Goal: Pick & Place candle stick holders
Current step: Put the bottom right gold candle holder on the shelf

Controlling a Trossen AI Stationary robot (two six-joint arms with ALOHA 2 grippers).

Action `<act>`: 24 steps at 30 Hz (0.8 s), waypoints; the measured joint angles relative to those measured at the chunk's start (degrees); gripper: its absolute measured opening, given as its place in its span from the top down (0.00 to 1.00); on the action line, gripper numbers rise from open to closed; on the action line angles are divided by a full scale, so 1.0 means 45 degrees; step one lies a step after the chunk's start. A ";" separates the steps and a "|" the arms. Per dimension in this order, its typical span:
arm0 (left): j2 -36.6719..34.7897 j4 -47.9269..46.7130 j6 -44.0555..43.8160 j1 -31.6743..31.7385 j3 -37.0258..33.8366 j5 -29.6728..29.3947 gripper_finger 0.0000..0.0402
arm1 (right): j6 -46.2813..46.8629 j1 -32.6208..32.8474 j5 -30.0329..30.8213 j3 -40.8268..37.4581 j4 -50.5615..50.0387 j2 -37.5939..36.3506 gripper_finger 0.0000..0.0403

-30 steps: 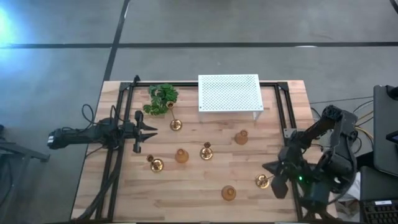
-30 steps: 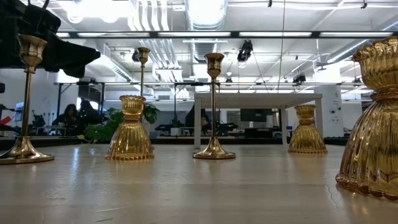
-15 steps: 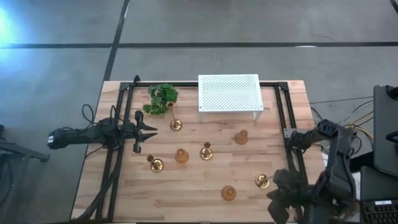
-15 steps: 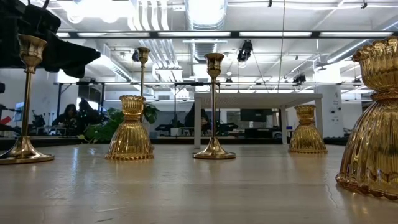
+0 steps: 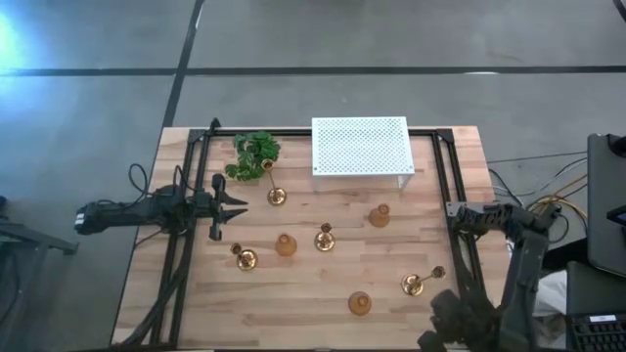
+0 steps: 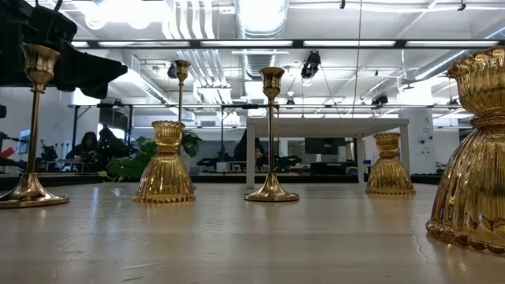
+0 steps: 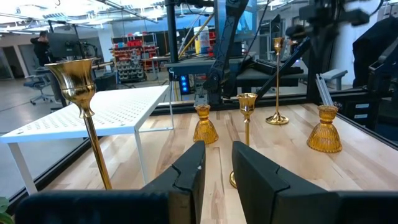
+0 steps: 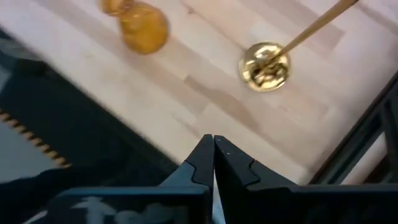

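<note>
On the pale wooden surface (image 5: pixel 323 293), seven gold candle stick holders stand scattered across the middle and front, all upright with their long axes vertical and their cups pointing up. The thin-stemmed ones are a tall holder (image 5: pixel 277 197) just in front of the green plant (image 5: pixel 254 154) near the back left, one (image 5: pixel 245 259) toward the front left, one (image 5: pixel 324 238) at the centre, and one (image 5: pixel 414 285) near the front right edge. The squat bulb-shaped ones stand left of centre (image 5: pixel 285 244), right of centre (image 5: pixel 380 215) and close to the front edge (image 5: pixel 359 304). A white perforated box (image 5: pixel 360 146) sits on legs at the back edge, between the black frame rails that run along the sides. The left gripper (image 5: pixel 238 206) hovers level over the left side of the surface, its fingers slightly parted and grasping nothing, pointing toward the right across the holders. The right gripper (image 8: pixel 213 152) hangs over the front right part of the surface, fingers clenched together and empty, above the wood beside the round base of the front right holder. Beyond the surface lies a large workshop with grey floor, ceiling pipes and strip lights, shelving, other tables, and a person (image 6: pixel 87 147) seated far off.
</note>
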 joint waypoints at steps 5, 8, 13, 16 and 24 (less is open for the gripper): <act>0.0000 0.0001 0.0001 0.0000 -0.0001 0.0000 0.79 | 0.0201 0.0000 0.0153 -0.1138 0.0004 0.0111 0.98; 0.0000 0.0000 0.0001 -0.0001 0.0000 0.0000 0.79 | 0.0253 -0.0010 0.0752 -0.1425 0.0010 0.0088 0.98; 0.0000 0.0000 0.0001 0.0000 0.0000 0.0000 0.79 | 0.0176 0.0016 0.1021 -0.0813 0.0058 -0.0337 0.98; 0.0000 0.0000 0.0001 0.0000 0.0000 0.0000 0.79 | -0.0165 0.0083 0.1083 -0.0361 0.0024 -0.0600 0.98; 0.0000 0.0001 0.0000 0.0000 -0.0004 0.0000 0.79 | -0.1272 0.0044 0.2235 -0.0278 0.0015 -0.1479 0.98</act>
